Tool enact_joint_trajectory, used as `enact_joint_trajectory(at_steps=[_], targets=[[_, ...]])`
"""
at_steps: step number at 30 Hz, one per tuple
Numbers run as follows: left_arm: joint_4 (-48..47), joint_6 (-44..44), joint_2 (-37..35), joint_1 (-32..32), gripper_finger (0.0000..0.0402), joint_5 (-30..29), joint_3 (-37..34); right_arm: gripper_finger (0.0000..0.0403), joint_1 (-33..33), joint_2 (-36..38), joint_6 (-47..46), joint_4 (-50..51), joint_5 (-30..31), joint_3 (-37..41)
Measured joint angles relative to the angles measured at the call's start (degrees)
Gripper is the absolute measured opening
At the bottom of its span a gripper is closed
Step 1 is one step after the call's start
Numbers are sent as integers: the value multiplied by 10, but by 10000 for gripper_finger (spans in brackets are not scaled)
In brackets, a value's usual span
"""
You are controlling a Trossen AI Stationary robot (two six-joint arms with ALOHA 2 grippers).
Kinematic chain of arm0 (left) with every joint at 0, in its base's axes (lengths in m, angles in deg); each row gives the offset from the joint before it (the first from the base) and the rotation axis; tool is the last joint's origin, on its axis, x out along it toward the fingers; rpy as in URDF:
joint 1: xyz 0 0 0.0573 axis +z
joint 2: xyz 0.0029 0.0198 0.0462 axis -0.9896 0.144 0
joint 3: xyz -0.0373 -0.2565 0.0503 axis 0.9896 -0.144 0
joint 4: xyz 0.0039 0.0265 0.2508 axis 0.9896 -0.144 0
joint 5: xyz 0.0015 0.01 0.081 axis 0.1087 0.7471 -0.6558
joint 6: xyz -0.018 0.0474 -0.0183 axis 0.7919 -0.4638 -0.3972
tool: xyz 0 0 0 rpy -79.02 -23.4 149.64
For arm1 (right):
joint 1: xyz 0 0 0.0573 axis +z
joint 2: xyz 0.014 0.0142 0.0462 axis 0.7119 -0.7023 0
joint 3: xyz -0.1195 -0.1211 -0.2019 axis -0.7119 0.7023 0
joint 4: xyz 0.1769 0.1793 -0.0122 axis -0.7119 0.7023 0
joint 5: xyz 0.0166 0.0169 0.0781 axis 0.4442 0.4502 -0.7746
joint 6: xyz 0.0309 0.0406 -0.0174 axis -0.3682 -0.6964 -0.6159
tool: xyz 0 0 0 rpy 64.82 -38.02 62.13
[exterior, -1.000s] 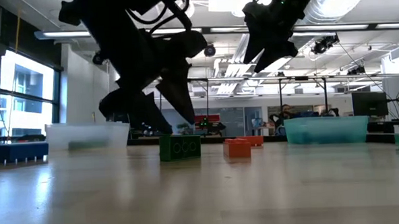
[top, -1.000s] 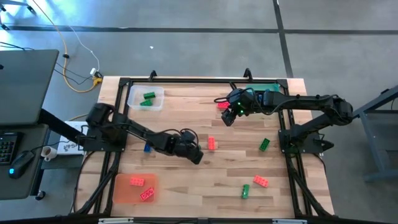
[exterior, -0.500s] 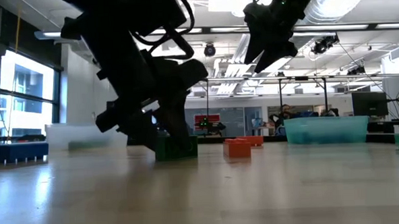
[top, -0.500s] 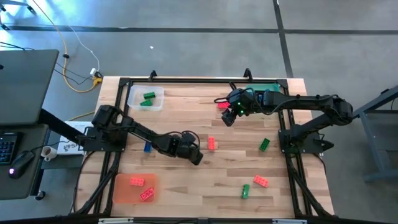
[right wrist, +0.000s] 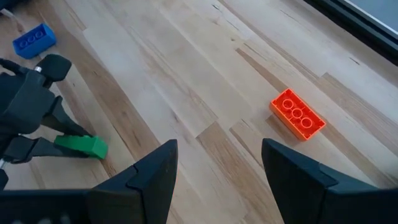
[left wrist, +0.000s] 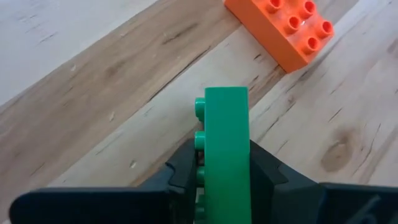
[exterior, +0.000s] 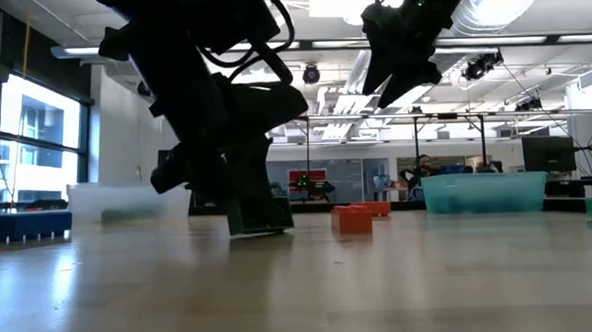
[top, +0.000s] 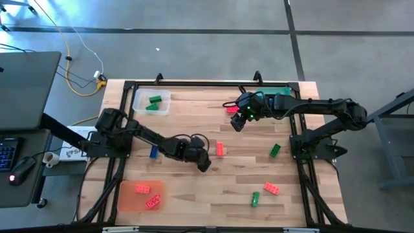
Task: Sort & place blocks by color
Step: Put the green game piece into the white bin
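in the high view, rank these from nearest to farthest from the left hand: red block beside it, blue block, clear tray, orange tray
Left hand, shut on a green block:
1. Red block, just to its right.
2. Blue block, to its left.
3. Orange tray, near left corner.
4. Clear tray, far left corner.

Left hand (top: 204,164) clamped shut low at mid-table; right hand (top: 237,123) hovers spread.

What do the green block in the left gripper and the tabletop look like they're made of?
Green block: apparently hard moulded plastic, smooth and even in colour, with round studs along one side. Tabletop: looks like pale wood planks, with visible grain, seams and a knot, matte finish.
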Motion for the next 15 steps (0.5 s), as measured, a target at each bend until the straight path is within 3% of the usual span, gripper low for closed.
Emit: enact_joint_trajectory(at_steps=[7,15], targets=[[-61,-15,-43,20,65,11,-1,220,0,0,-4,0,-6,0],[-165,-71,-151,69,65,-48,-1,220,0,0,-4,-3,-6,0]])
